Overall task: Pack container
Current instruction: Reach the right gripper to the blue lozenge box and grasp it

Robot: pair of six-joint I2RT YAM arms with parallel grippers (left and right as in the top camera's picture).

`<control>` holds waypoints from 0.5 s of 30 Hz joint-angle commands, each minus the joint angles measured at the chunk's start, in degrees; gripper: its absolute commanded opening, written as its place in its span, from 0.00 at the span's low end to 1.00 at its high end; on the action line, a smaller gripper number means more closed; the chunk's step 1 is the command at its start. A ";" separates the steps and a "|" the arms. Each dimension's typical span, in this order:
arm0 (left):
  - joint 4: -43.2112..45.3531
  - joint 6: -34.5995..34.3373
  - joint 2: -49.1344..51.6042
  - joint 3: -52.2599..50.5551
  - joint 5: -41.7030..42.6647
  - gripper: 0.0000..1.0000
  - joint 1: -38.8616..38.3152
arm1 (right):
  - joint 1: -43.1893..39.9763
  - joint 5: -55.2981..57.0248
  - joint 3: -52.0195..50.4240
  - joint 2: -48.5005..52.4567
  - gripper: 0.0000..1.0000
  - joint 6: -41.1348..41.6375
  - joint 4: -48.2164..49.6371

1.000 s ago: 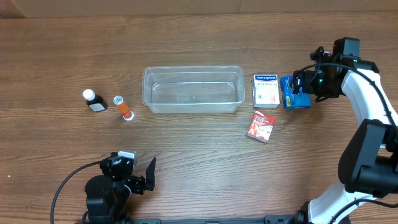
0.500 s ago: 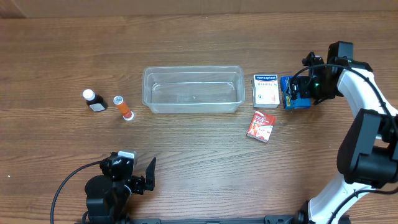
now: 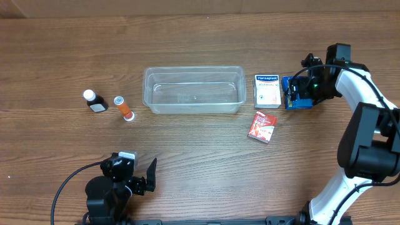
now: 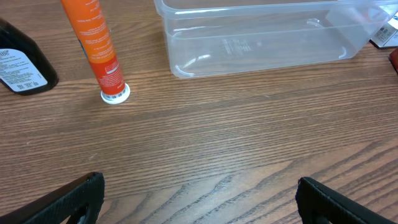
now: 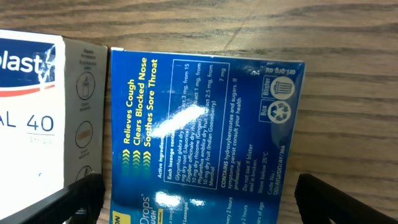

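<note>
The clear rectangular container (image 3: 194, 90) lies empty at the table's middle; it also shows in the left wrist view (image 4: 267, 34). My right gripper (image 3: 300, 92) is open and hovers over a blue lozenge box (image 3: 296, 94), its fingers on either side of the box (image 5: 205, 137) without closing on it. A white plaster box (image 3: 267, 91) lies next to it (image 5: 31, 118). A red box (image 3: 262, 126) lies in front. An orange tube (image 3: 125, 109) and a dark bottle (image 3: 95, 101) stand left of the container. My left gripper (image 3: 134, 178) is open and empty near the front edge (image 4: 199, 199).
The orange tube (image 4: 96, 50) and dark bottle (image 4: 22, 62) show at the top left of the left wrist view. The right arm (image 3: 369, 119) runs along the table's right side. The table is bare wood elsewhere.
My right gripper has moved slightly left and down over the blue lozenge box. The left arm and all objects have stayed still.
</note>
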 commanded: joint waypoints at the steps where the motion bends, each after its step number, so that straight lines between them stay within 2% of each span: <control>1: 0.15 0.66 -0.44 -0.22 0.04 1.00 -0.39 | 1.25 0.42 0.98 2.43 1.00 -0.20 0.22; 6: 0.15 0.63 -0.44 -0.22 0.04 1.00 -0.39 | 1.42 3.85 0.98 3.21 1.00 1.53 0.70; 8: 0.15 0.63 -0.44 -0.22 0.04 1.00 -0.39 | 1.42 6.21 0.98 3.21 0.95 3.10 0.87; 15: 0.15 0.63 -0.44 -0.22 0.04 1.00 -0.39 | 1.42 8.17 0.98 3.21 0.67 3.98 1.33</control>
